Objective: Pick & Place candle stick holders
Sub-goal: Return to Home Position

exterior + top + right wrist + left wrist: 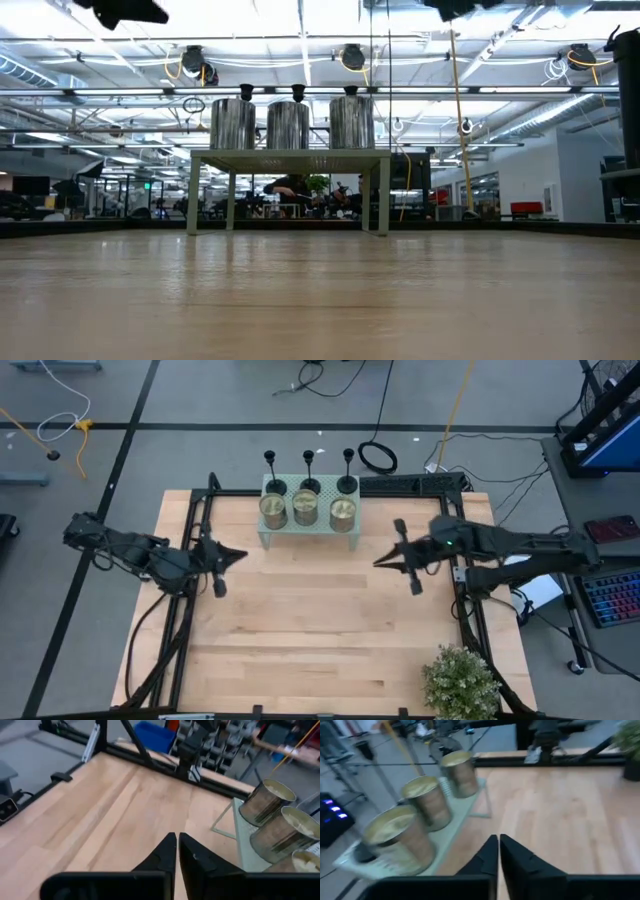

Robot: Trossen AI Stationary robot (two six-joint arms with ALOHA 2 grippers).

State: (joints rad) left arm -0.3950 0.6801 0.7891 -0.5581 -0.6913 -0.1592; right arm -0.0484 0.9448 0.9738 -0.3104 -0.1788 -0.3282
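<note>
While both arms hung above the wooden table (300,630), three candle stick holders (310,485) stood upright in a row along the back of a pale green shelf (310,531), each just behind one of three metal tins (305,508). Left gripper (243,555): left of the shelf, fingers pressed together, holding nothing. Right gripper (377,563): right of the shelf, fingers likewise together, empty.

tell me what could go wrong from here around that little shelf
1. The three tins stand packed together along the front of the shelf. The left gripper and right gripper, both shut, hang near its ends, so a careless sweep could topple one.
2. The candle stick holders stand behind the tins on thin stems, so any reach for them has to clear the tins.
</note>
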